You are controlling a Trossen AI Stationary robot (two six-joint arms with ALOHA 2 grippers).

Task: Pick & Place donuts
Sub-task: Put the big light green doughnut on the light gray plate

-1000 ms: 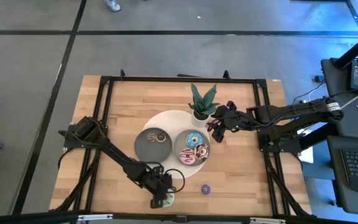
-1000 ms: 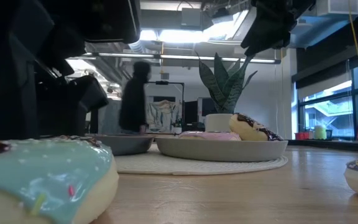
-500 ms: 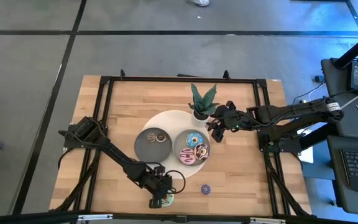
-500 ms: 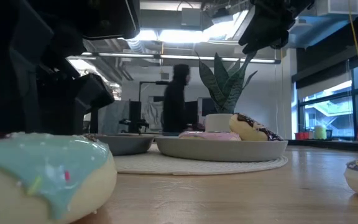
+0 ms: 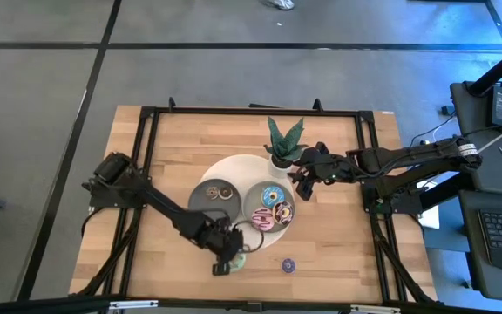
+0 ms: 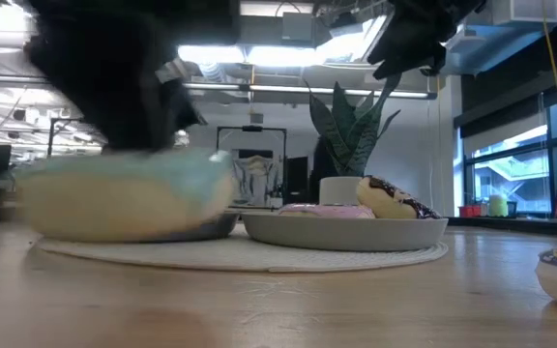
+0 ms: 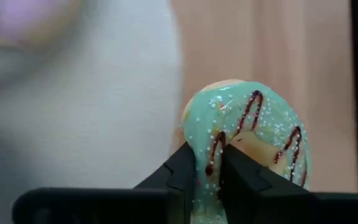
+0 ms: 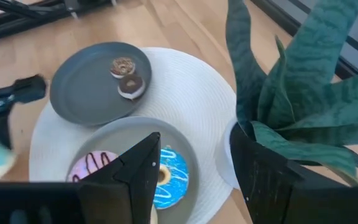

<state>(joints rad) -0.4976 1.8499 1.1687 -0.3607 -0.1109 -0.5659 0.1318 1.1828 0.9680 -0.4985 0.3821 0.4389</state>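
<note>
Here, low in the high view and a little left of centre, the left gripper (image 5: 227,260) has its jaws clamped on the mint-green donut (image 5: 234,259), lifted just off the wooden counter (image 5: 338,235) near the lower edge of the round white mat (image 5: 244,167). In the left wrist view the donut (image 7: 248,140) lies about flat, icing up, with the two dark fingers (image 7: 179,171) pinching one side of its ring; its green icing carries dark drizzle lines and pale sprinkles, and most of the ring lies beyond the fingertips. In the low view the same donut (image 6: 124,193) shows as a blurred pale shape at the left of the frame, level with the dishes. On the mat, the left grey dish (image 5: 200,205) holds two small brown donuts (image 5: 217,193), and the right grey dish (image 5: 253,197) holds a blue donut (image 5: 273,195), a pink donut (image 5: 262,218) and a chocolate-topped one beside them. A small purple donut (image 5: 288,264) lies alone on the counter at lower centre-right, well apart from the left gripper. The right gripper (image 5: 301,183) hangs right of centre, between the potted plant (image 5: 283,139) and the right dish, its jaws spread apart and holding nothing.
</note>
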